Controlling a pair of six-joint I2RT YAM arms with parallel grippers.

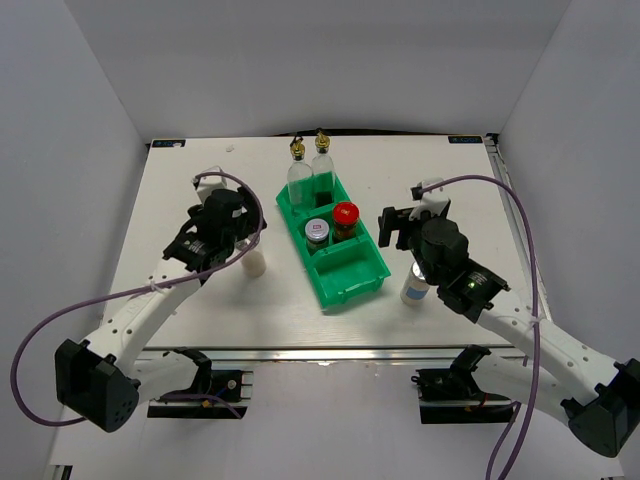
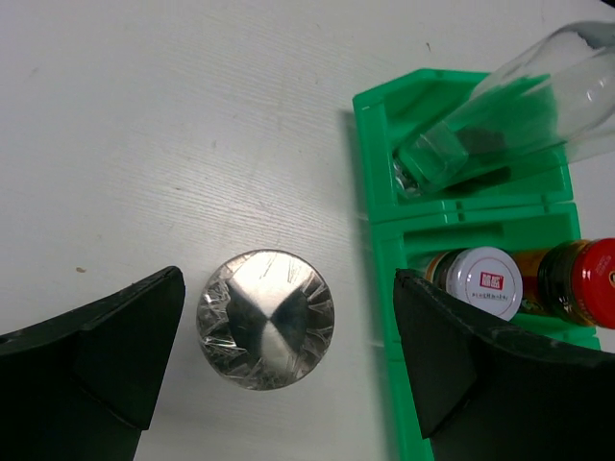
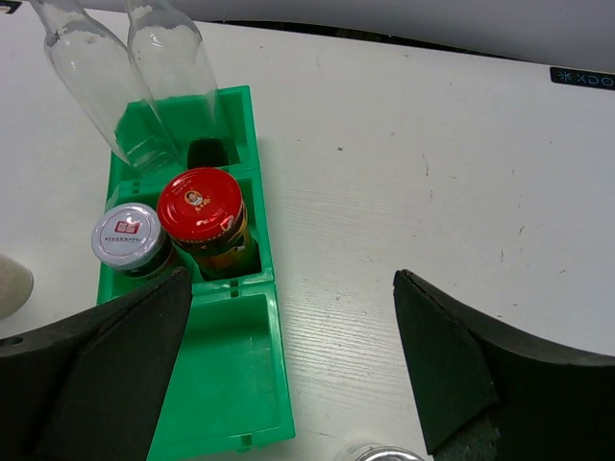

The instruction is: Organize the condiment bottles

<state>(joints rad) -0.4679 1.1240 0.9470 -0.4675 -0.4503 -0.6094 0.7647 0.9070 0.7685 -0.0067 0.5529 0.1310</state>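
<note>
Hovering left gripper point(image 2: 288, 365), jaws spread wide, empty, directly above silver-lidded shaker point(image 2: 264, 317): upright on table point(image 2: 144, 144), long axis vertical, centred in jaw gap, just left of green tray point(image 2: 380, 288). I judge left arm nearer. Right gripper point(image 3: 293, 375) also spread, empty.

The only letters that can be made out stand on a black strip point(image 3: 582, 77) at the far edge of the table point(image 3: 432, 192), upper right of the right wrist view: pale characters beginning "XDO", cut off by the frame. The white-lidded jar point(image 3: 126, 233), left of centre in that view, bears a small red rectangular logo with white characters on its lid, too small to read. The left wrist view shows the same logo at lower right. The red-lidded jar point(image 3: 200, 204) carries a tiny emblem on its lid, illegible.
</note>
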